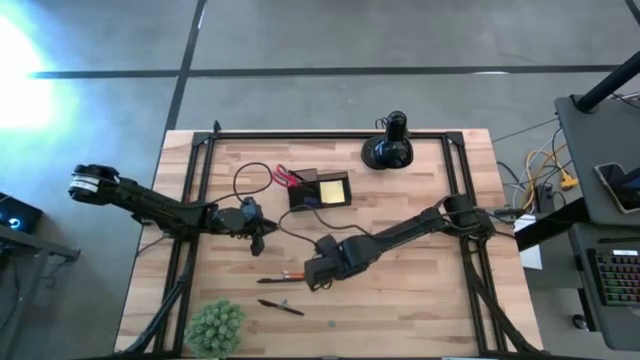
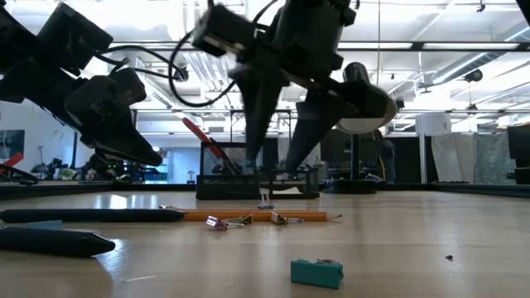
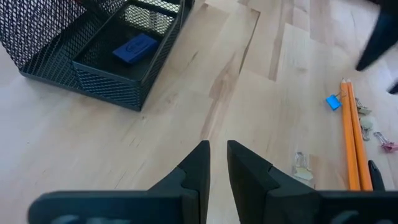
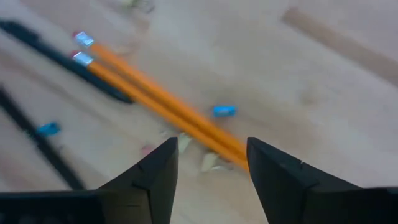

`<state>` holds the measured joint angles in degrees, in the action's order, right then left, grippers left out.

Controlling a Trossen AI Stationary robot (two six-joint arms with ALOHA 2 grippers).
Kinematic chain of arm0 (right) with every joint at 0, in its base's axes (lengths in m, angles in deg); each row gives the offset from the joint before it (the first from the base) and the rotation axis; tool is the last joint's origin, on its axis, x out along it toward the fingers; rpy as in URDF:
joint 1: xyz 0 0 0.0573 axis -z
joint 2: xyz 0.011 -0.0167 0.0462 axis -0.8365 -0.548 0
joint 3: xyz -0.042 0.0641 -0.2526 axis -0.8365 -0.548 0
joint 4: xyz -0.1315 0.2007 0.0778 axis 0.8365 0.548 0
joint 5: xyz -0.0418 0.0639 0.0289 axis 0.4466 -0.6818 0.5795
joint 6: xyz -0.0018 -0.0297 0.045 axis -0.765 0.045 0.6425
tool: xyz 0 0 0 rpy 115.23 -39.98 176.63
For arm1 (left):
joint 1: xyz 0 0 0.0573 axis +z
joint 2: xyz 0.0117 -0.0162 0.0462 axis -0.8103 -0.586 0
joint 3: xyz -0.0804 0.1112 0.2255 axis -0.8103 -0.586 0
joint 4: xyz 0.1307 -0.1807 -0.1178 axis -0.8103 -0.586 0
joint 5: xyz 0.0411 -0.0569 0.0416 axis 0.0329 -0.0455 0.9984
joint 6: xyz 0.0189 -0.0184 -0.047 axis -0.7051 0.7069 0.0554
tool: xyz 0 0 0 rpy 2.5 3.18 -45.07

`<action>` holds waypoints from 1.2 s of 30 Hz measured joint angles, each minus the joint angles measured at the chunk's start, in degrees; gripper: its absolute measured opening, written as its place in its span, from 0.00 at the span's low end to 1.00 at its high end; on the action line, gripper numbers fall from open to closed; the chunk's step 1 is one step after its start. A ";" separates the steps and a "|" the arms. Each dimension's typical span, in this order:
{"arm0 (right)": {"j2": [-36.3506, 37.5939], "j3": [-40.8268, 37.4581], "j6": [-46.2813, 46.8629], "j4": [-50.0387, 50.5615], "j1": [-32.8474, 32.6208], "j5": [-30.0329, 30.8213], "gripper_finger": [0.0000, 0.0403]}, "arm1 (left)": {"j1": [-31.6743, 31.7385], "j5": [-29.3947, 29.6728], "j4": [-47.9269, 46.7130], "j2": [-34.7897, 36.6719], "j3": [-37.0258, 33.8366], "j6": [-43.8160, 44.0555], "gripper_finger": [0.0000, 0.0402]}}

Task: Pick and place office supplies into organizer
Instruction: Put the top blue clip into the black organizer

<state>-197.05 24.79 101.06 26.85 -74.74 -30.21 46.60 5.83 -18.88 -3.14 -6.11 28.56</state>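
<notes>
Right now right gripper [image 4: 208, 165] jaws gape over orange pencils [image 4: 155, 99].

Pencils [image 1: 288, 274] lie between the organizer [image 1: 320, 190] and a pen [image 1: 281, 307], beside the plant ball [image 1: 215, 325].

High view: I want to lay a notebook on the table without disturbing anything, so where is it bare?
Bare: the table corner right of the black pen, and the back-left corner behind the left hand. Crowded: the middle, where the right hand hangs over the pencils, with the mesh organizer behind.
</notes>
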 joint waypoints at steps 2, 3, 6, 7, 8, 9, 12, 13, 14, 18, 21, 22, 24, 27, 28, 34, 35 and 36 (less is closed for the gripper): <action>0.00 -0.30 -1.01 1.11 0.16 0.03 0.43 | 0.00 0.00 0.02 0.00 0.00 -0.47 0.10; -0.11 -0.62 -1.82 1.05 0.26 0.05 0.42 | 0.00 0.00 0.02 0.00 0.00 -0.62 0.10; -0.66 -0.74 -2.04 1.54 1.13 -1.13 0.42 | 0.00 -0.51 0.01 0.00 -0.02 -1.63 0.10; -0.69 -0.73 -2.03 1.50 1.43 -2.08 0.41 | 0.00 -0.82 0.03 0.00 -0.02 -1.66 0.10; -0.86 -0.44 -1.81 1.56 1.66 -2.95 0.41 | 0.00 -1.07 0.01 0.00 -0.02 -1.64 0.10; -0.92 -0.05 -0.97 1.68 1.82 -3.78 0.41 | 0.00 -1.40 0.02 0.00 -0.02 -1.54 0.10; -1.46 0.20 0.52 2.51 1.91 -5.04 0.41 | 0.00 -2.47 0.06 0.00 -0.02 -0.88 0.10; -1.61 0.28 0.78 2.47 1.91 -5.13 0.41 | 0.00 -2.51 0.04 0.00 -0.02 -0.04 0.10; -1.64 0.50 0.84 2.55 1.87 -5.17 0.41 | 0.00 -2.54 0.04 0.00 -0.02 0.11 0.10; -1.46 2.88 -1.38 2.31 1.57 -5.14 0.41 | 0.00 -2.54 0.00 0.00 -0.07 1.59 0.10; -1.75 3.83 -3.77 2.15 1.28 -3.01 0.41 | 0.00 -2.51 0.00 0.00 -0.04 1.66 0.10; -1.77 3.85 -4.88 2.27 1.23 -2.13 0.41 | 0.00 -2.52 0.00 0.00 -0.04 1.68 0.10; -1.77 3.49 -6.44 2.17 1.21 -1.31 0.41 | 0.00 -2.51 0.00 0.00 -0.04 1.77 0.10; -1.81 2.03 -7.65 2.46 1.21 -1.13 0.41 | 0.00 -2.49 0.00 0.00 -0.02 2.87 0.10; -1.87 1.81 -7.85 2.45 1.21 -1.13 0.41 | 0.00 -2.49 0.01 0.00 0.00 3.30 0.10; -1.84 1.43 -10.17 0.55 1.21 -0.19 0.41 | 0.00 -2.29 -0.49 -0.02 -0.02 4.63 0.10; -1.84 1.28 -10.29 -0.62 1.21 -0.17 0.41 | 0.00 -2.06 -0.65 -0.01 -0.06 4.64 0.10; -1.84 1.07 -10.41 -1.92 1.21 -0.14 0.41 | 0.00 -1.75 -0.72 -0.02 -0.07 4.63 0.10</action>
<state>-198.88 25.87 90.65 24.93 -73.53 -30.35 46.60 4.09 -19.60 -3.17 -6.18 33.19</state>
